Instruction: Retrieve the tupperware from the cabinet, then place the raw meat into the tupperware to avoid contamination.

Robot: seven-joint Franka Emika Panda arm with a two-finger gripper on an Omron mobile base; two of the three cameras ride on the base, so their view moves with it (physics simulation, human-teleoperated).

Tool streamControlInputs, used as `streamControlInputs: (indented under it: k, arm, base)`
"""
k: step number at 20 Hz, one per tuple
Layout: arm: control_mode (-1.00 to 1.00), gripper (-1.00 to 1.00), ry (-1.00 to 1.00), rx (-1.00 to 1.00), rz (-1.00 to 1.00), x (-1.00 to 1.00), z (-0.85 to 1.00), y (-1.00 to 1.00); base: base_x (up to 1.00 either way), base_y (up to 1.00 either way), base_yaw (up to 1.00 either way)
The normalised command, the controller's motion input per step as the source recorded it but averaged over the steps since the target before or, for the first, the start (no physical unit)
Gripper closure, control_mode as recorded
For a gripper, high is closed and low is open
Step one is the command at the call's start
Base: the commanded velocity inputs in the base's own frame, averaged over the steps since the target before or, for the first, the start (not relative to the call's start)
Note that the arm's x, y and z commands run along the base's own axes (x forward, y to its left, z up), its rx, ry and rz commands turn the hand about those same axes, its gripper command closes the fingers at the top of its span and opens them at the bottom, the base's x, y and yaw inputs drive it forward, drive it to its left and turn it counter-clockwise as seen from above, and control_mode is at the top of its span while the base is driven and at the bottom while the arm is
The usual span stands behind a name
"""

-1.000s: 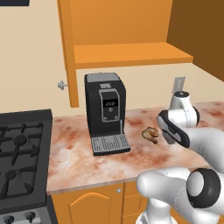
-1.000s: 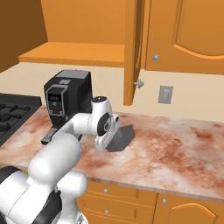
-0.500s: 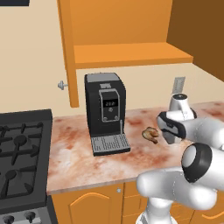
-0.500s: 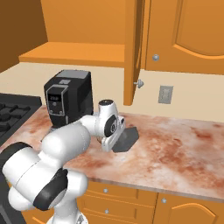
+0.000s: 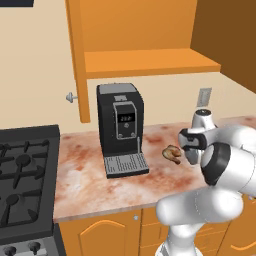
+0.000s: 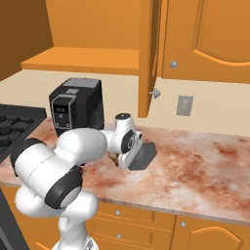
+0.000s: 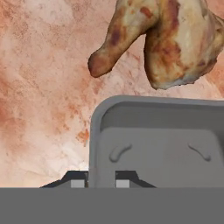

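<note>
Cabinet (image 5: pixel 145 35): fills the upper half of the left base view, door swung open, orange shelf bare.
Coffee machine (image 5: pixel 120 125): centre of the left base view, on the counter (image 6: pixel 205 161).
Tupperware (image 7: pixel 162 140): lower right of the hand view, held above the counter.
Raw meat (image 7: pixel 170 39): upper right of the hand view, just beyond the tupperware rim.
Gripper (image 7: pixel 97 178): jaws nearly closed on the tupperware's near wall.

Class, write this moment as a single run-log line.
small dark grey rectangular tupperware: held above marbled countertop, empty | tan-brown raw meat drumstick: beside it, outside | hand: at tupperware rim
</note>
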Motion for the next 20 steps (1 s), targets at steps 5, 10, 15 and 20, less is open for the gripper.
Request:
streamControlInputs:
  k: [5,10,15,20]
  arm:
    - [-1.0,1.0,0.03,0.0,0.0,0.17,-0.19,-0.18]
    - [-1.0,-1.0,0.03,0.0,0.0,0.1,-0.17,-0.07]
    - [-1.0,-1.0,0.01,0.0,0.0,0.0,-0.06,0.0]
    - [-1.0,-1.0,0.0,0.0,0.0,0.0,-0.04,0.0]
  base:
    - [0.0,0.0,0.0]
    - [0.0,0.0,0.0]
    - [0.0,0.0,0.0]
    - [0.0,0.0,0.0]
